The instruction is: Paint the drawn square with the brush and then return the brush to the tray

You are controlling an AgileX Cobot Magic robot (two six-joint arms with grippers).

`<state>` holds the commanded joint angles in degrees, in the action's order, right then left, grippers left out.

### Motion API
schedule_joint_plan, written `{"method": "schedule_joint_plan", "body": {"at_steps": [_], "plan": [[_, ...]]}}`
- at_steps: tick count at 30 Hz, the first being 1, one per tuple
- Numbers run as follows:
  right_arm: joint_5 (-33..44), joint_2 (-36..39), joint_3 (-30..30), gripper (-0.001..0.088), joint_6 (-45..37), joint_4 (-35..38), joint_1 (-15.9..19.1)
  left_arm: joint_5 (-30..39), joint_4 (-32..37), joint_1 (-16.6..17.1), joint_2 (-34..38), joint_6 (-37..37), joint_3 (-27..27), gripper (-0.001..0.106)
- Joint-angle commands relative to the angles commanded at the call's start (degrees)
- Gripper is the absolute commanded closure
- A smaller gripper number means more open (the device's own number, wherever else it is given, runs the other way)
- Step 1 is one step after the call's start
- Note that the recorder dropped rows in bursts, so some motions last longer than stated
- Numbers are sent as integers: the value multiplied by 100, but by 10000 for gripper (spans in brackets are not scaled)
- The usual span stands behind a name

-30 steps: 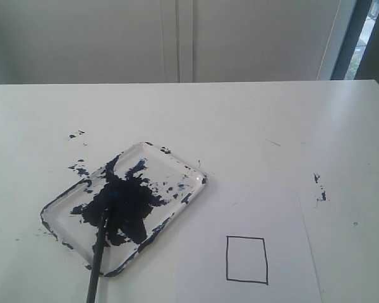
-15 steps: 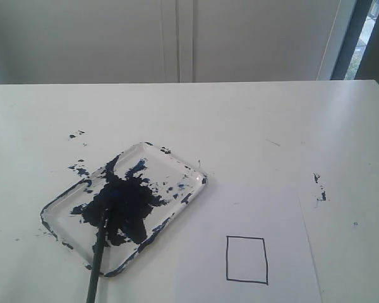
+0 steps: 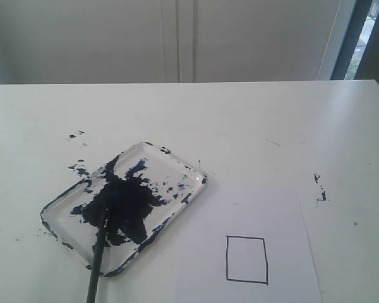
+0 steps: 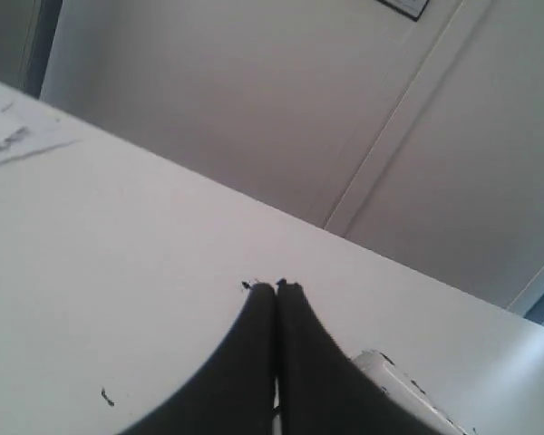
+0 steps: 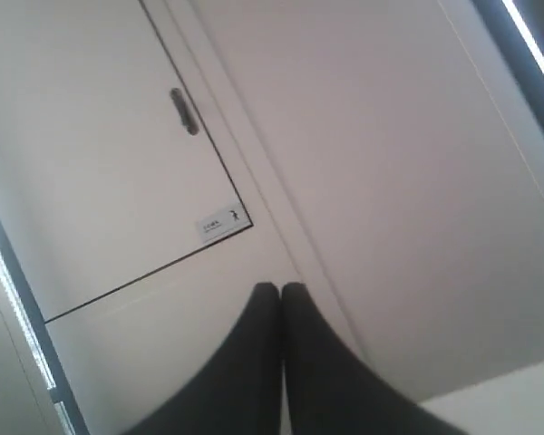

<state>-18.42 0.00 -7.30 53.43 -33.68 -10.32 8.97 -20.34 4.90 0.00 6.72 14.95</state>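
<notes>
— Exterior view: where is the long thin black brush [image 3: 96, 265]?
— Its dark tip lies in the blue-black paint blotch inside the shallow clear rectangular tray [image 3: 175, 161]. The handle crosses the tray's near rim and runs off the lower edge of the picture.
— And the small black-lined drawn square [image 3: 247, 259]?
— It sits on the white paper sheet [image 3: 284, 214], right of the tray and apart from it. Its inside is plain white.
— Anything else on the white surface [image 3: 240, 113]?
— Small dark paint specks [image 3: 76, 134] beyond the tray's left side, and a few more past the paper's right edge.
— How does the left gripper [image 4: 276, 288] stand?
— In the left wrist view its black fingers are pressed together tip to tip with nothing between them, well above the surface.
— The right gripper [image 5: 281, 288]?
— Closed the same way and empty, pointing at a pale cabinet door [image 5: 118, 199] with a dark handle [image 5: 183, 111].
</notes>
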Motion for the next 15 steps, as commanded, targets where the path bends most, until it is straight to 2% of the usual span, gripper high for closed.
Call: {"method": "schedule_joint_plan", "body": {"at_steps": [5, 9, 12, 15], "plan": [[-557, 30, -244, 868, 2174, -3023, 0, 714, -185, 0, 8, -979, 386, 1053], [-1142, 529, -436, 868, 3638, -4946, 0, 1061, -973, 0, 312, -2060, 477, 1053], [-1308, 994, -571, 868, 4219, -5559, 0, 1193, -1869, 0, 601, -2993, 477, 1053], [-1520, 1414, -712, 868, 4305, -5814, 0, 1395, -2674, 0, 870, -4006, 477, 1053]]}}
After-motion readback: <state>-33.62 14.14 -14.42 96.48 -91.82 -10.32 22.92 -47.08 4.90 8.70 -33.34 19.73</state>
